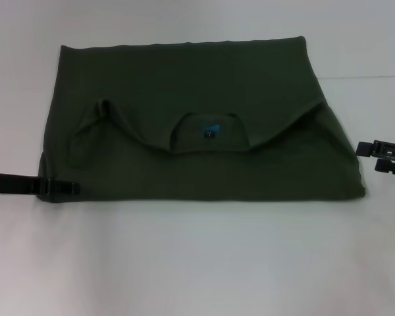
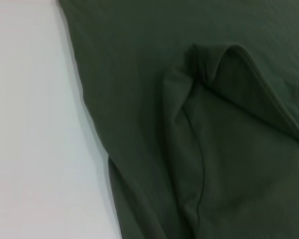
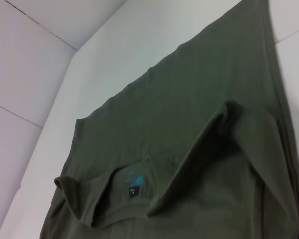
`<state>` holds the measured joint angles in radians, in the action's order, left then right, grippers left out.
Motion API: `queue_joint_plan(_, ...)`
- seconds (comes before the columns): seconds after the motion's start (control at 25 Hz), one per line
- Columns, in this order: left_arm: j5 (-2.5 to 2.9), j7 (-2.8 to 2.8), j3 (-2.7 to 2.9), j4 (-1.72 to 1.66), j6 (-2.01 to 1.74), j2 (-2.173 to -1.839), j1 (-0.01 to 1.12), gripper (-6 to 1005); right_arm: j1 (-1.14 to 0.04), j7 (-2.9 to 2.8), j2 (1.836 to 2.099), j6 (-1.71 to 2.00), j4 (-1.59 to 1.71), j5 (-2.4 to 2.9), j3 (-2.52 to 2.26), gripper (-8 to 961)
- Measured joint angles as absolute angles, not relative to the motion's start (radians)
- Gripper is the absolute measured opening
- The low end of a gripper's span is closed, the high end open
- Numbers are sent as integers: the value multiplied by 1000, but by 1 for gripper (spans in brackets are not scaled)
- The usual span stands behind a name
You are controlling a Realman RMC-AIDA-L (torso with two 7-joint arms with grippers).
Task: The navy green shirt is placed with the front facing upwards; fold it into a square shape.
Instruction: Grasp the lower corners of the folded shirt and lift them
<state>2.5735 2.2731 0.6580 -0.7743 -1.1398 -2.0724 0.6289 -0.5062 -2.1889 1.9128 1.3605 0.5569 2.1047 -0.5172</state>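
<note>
White desk (image 1: 197,263) is filling the scene, and the navy green shirt (image 1: 184,79) is lying flat across its middle, reaching toward the far edge. The garment is sitting folded into a wide rectangle, with its upper part turned down over the body so that the collar (image 1: 207,135) is facing the near edge. A small blue and black neck label (image 1: 209,130) is showing inside the collar opening. Both sleeves are lying tucked inward on top of the cloth, their edges running as slanting lines from the collar toward the left and right sides. No chest lettering is showing. In the left wrist view, one folded sleeve ridge (image 2: 209,64) is rising slightly off the fabric beneath it, and the shirt's side edge is running beside bare desk. In the right wrist view, the collar and label (image 3: 133,183) are appearing close up, with the cloth stretching away toward a seam in the white surface.

Out at the shirt's near left corner, the left gripper (image 1: 64,187) is resting low, its dark fingers reaching the cloth edge; whether they are pinching it or parted, I cannot tell. Beyond the shirt's right side, the right gripper (image 1: 363,149) is hovering just beside the fabric without touching it, and its fingers are open, though how widely cannot be told.
</note>
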Motion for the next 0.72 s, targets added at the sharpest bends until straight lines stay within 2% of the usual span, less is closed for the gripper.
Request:
queue_joint_plan(0.24,2606,2274,667,-785,-1165,-2071,636,762,-509,-2189,1913,1357,557,2105,-517,947)
queue_joint_plan(0.72,2614,2276,674,-796,-1156,-2074,635,373,-511,-2189,1913,1356,557,2105,-517,947)
